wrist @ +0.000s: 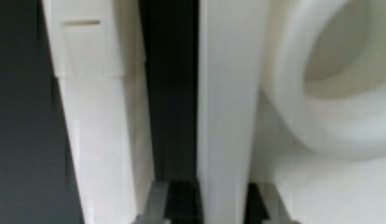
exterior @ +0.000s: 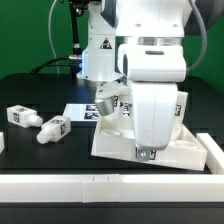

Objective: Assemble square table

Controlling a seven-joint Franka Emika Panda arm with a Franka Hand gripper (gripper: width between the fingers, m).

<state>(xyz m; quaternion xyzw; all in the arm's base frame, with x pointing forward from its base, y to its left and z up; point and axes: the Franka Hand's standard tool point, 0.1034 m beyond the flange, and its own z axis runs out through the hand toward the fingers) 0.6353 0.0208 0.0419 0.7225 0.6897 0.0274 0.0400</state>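
Square table looks barely started: white plastic rimmed slab (exterior: 110, 142) under the low gripper (exterior: 147, 153) (pinching the rim), short white tagged leg (exterior: 20, 115) and second leg (exterior: 50, 128) lying loose, unattached.

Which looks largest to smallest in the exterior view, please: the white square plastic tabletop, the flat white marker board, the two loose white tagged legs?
White square plastic tabletop, though partly hidden.
Flat white marker board, narrowly.
Two loose white tagged legs: alike, unranked.

Two legs (exterior: 50, 128) lie toward the exterior view's left of the slab (exterior: 195, 152).
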